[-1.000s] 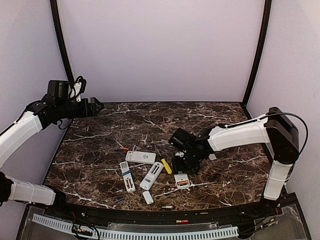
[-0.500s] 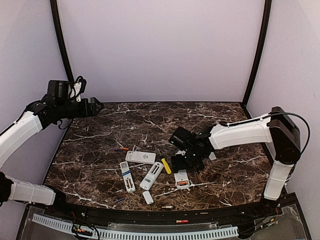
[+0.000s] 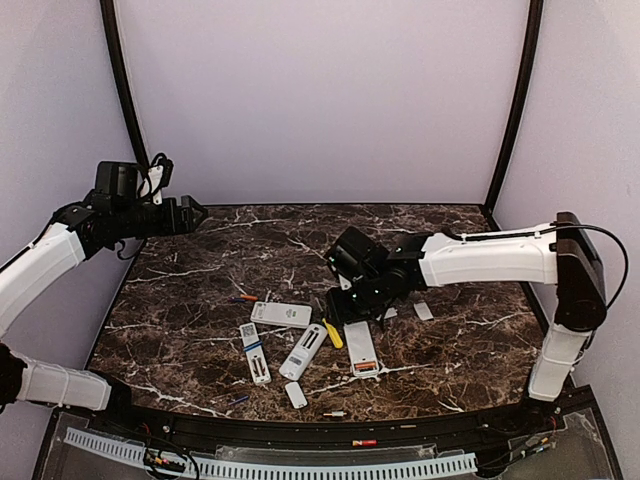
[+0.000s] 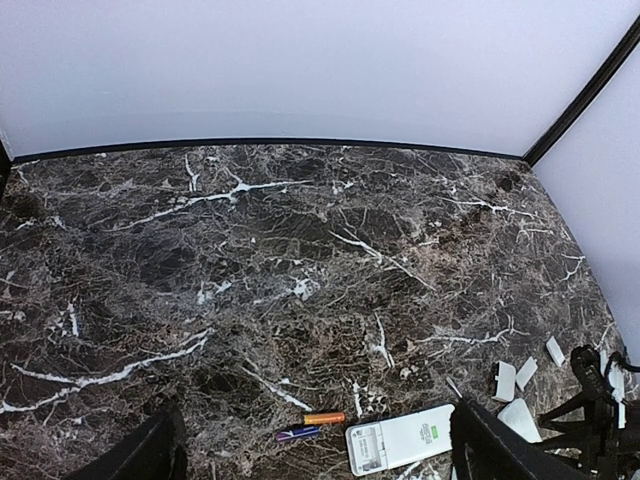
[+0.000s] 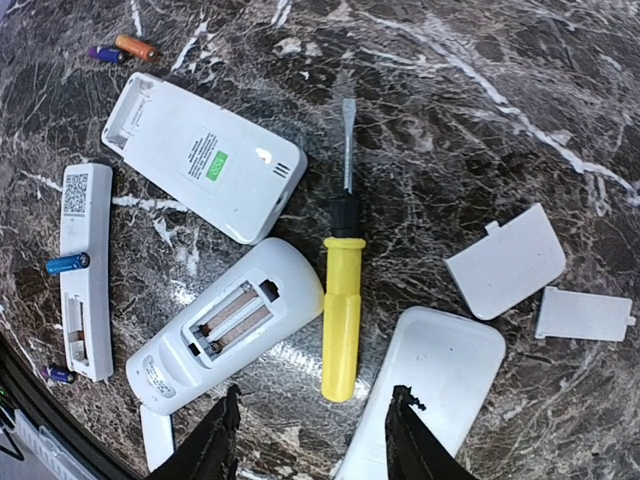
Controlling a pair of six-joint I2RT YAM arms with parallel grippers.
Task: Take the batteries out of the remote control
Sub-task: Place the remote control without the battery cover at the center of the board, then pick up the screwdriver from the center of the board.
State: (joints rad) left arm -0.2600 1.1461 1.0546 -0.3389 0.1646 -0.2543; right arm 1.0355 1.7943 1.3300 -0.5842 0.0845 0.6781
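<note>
Nearest the arms' bases, a small dark battery (image 3: 237, 399) lay loose on the marble table (image 3: 450, 350). Just beyond it, an orange battery (image 3: 366, 367) sat in the open remote (image 3: 360, 345), and a blue battery (image 5: 67, 264) lay across the thin remote (image 5: 85, 210). The right gripper (image 5: 310, 440) hovered above the yellow screwdriver (image 5: 342, 320), its claw half spread and holding nothing. Farther off, two loose batteries (image 5: 135, 47) lay side by side. The left gripper (image 4: 320, 455) hung raised at the far left, its claw wide and empty.
</note>
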